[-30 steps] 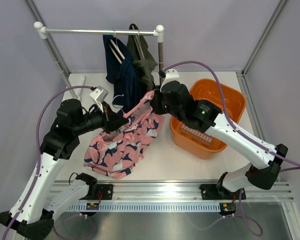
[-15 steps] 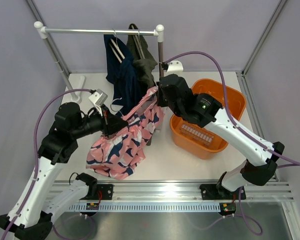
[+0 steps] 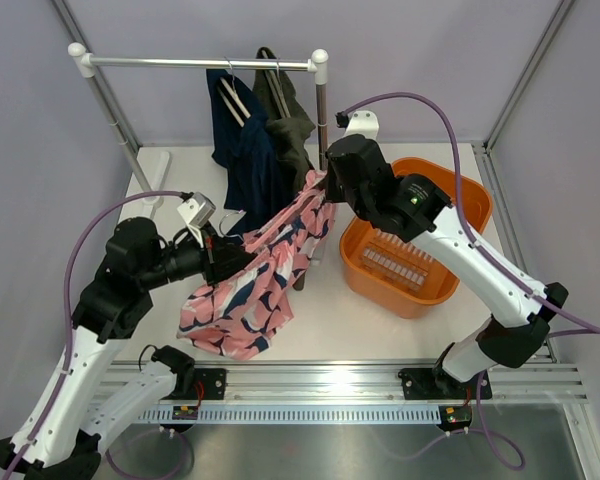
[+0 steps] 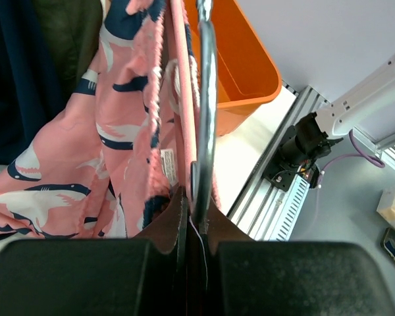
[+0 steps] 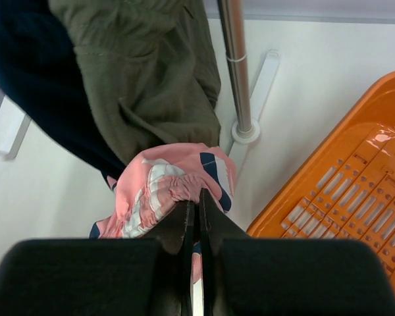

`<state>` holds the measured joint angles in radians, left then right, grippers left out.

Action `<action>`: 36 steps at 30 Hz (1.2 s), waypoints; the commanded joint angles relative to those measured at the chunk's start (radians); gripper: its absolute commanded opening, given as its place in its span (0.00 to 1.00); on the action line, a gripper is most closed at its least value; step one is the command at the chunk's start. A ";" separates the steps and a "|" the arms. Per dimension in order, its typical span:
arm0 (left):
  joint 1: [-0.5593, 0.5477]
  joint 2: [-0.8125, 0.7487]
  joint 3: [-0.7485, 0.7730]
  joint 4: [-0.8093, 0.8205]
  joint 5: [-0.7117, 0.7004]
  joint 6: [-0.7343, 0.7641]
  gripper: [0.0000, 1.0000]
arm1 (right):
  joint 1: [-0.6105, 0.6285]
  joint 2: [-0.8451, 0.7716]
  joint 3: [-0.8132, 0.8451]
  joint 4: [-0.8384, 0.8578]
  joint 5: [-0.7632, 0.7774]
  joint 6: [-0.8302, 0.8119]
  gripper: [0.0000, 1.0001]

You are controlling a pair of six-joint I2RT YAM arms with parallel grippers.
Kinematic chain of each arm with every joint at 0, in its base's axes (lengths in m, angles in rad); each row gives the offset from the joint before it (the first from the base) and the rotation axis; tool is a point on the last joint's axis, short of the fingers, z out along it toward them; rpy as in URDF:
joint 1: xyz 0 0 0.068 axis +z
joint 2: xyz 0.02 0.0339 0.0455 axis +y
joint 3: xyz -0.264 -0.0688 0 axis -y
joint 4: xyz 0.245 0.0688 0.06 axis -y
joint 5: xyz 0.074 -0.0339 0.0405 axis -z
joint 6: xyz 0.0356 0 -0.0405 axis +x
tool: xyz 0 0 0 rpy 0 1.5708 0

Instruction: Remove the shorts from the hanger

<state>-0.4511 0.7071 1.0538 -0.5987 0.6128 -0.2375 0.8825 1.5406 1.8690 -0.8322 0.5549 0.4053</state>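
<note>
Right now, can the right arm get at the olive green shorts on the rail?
Probably not yet. The olive green shorts hang close beside the right arm, with nothing between, but its jaws are shut on the pink shorts, so it would have to let go first.

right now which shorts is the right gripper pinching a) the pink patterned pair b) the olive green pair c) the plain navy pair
a: the right gripper is shut on the gathered waistband of the pink patterned shorts, while the navy shorts and olive green shorts hang behind it.
</note>
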 commanded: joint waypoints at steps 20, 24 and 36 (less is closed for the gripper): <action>-0.020 -0.087 -0.032 0.198 -0.002 -0.066 0.00 | -0.011 -0.146 -0.300 0.154 -0.010 0.032 0.00; -0.018 -0.080 -0.046 0.293 -0.131 -0.131 0.00 | 0.061 -0.184 -0.333 0.194 -0.032 0.032 0.00; -0.020 0.025 -0.087 0.691 -0.275 -0.403 0.00 | 0.315 -0.137 -0.245 0.234 -0.082 -0.025 0.00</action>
<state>-0.4664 0.7113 0.9707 -0.1242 0.3840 -0.5385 1.1675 1.3830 1.5627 -0.6544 0.4751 0.4061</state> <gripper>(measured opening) 0.046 0.050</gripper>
